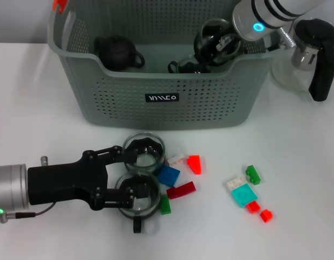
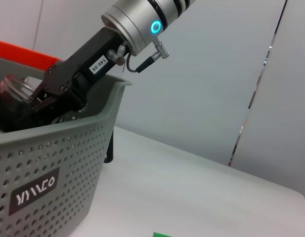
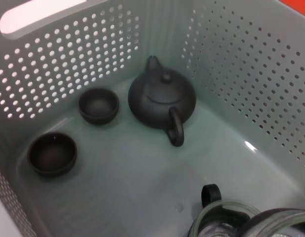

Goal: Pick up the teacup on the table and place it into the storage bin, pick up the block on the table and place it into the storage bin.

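My left gripper [image 1: 135,174] stands wide between two glass teacups [image 1: 145,150] on the table [image 1: 296,227], near the blocks [image 1: 181,190]; my right gripper [image 1: 221,43] is inside the storage bin [image 1: 156,108], holding a glass cup [image 1: 213,33].

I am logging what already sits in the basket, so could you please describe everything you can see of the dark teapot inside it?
The teapot is small, round and squat, matt dark brown-black like unglazed clay. It has a knobbed lid in place, a short spout and a loop handle on the opposite side. It stands upright on the floor of the storage bin, near a perforated wall. Two small dark cups sit beside it, apart from it. Nothing grips or touches it.
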Controlling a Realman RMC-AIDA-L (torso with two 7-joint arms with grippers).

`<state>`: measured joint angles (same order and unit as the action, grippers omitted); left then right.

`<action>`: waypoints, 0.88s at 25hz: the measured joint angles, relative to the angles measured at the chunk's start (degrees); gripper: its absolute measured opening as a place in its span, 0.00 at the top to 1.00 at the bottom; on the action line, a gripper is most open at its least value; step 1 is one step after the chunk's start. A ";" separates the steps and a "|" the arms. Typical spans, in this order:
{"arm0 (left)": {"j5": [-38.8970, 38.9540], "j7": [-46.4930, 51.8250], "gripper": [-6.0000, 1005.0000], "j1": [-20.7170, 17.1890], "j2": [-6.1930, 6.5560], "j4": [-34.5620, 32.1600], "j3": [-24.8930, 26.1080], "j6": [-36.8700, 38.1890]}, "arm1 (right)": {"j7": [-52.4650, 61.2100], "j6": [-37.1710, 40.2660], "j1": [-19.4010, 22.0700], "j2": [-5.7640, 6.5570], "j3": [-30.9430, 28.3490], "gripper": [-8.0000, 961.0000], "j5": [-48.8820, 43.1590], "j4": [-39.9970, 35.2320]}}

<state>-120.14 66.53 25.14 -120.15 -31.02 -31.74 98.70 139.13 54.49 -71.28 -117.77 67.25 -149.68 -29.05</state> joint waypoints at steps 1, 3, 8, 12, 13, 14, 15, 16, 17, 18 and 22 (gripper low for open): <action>0.00 0.00 0.13 0.00 0.00 0.00 0.01 0.00 | 0.00 0.00 0.00 0.00 0.00 0.89 0.00 -0.05; 0.00 0.00 0.13 0.00 0.00 0.00 0.01 0.00 | 0.00 0.00 0.00 0.00 0.03 0.88 0.00 -0.18; 0.00 0.00 0.13 -0.06 0.00 0.00 0.02 0.00 | -0.11 0.20 0.00 0.00 0.07 0.88 0.01 -0.35; 0.00 0.00 0.13 -0.14 0.00 0.07 0.02 0.00 | -0.84 0.52 0.00 -0.10 0.22 0.85 0.01 -0.39; 0.00 0.00 0.13 -0.16 0.00 0.08 0.02 0.00 | -0.91 0.54 0.00 -0.16 0.36 0.83 0.01 -0.42; 0.00 0.00 0.13 -0.16 0.00 0.09 0.02 0.00 | -0.94 0.55 0.00 -0.21 0.55 0.82 0.01 -0.47; 0.00 0.00 0.13 -0.18 0.00 0.09 0.02 0.00 | -0.95 0.56 0.00 -0.23 0.68 0.81 0.01 -0.51; 0.00 0.00 0.13 -0.20 -0.02 0.09 0.02 0.00 | -0.95 0.57 0.00 -0.25 0.79 0.79 0.01 -0.56; 0.00 0.00 0.13 -0.23 -0.05 0.09 0.02 0.00 | -0.96 0.58 0.00 -0.25 0.85 0.78 0.01 -0.59; 0.00 0.00 0.13 -0.24 -0.06 0.09 0.01 0.00 | -0.96 0.61 0.00 -0.27 0.86 0.76 0.01 -0.70; 0.00 0.00 0.13 -0.27 -0.08 0.09 0.02 0.00 | -0.97 0.89 0.14 -0.35 0.82 0.70 0.01 -2.04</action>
<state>-120.14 66.53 24.87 -120.23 -30.93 -31.73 98.70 138.16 55.38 -71.14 -118.12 68.07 -149.67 -31.09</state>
